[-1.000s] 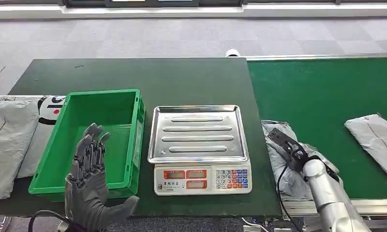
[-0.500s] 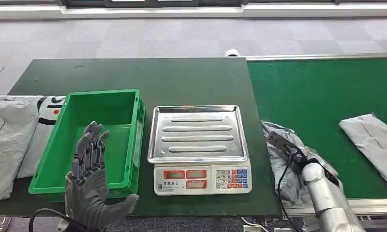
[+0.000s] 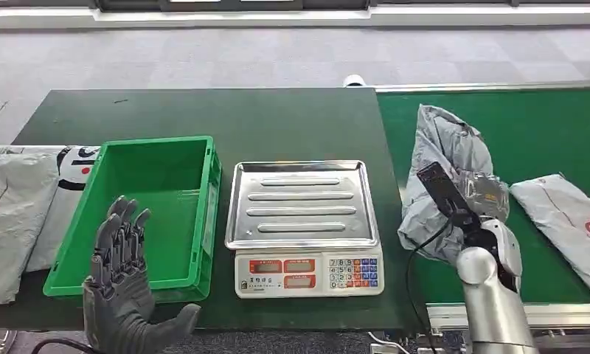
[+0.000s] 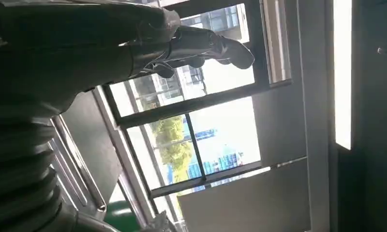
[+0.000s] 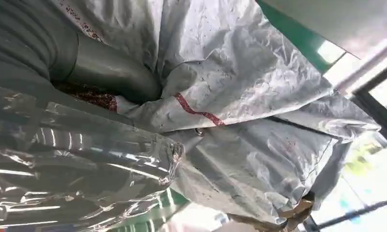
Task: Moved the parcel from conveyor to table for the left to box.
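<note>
My right hand (image 3: pixel 475 193) grips a crumpled grey plastic parcel (image 3: pixel 447 158) and holds it up above the green conveyor (image 3: pixel 513 125), just right of the scale. In the right wrist view the grey parcel (image 5: pixel 240 87) wraps around my thumb (image 5: pixel 109 77) and hides the other fingers. My left hand (image 3: pixel 122 287) hovers with its fingers spread and nothing in them, at the near edge of the green crate (image 3: pixel 196 221). The left hand (image 4: pixel 148 43) in its wrist view points up toward windows.
A steel-topped scale (image 3: pixel 303 221) stands on the dark green table (image 3: pixel 226 118) between crate and conveyor. Another grey parcel (image 3: pixel 568 221) lies on the conveyor at the right. More grey parcels (image 3: pixel 15 214) lie at the table's left edge.
My right hand has lifted the grey parcel off the belt and raised it. The other parcel on the conveyor has moved slightly left. My left hand has dropped back a little toward me.
</note>
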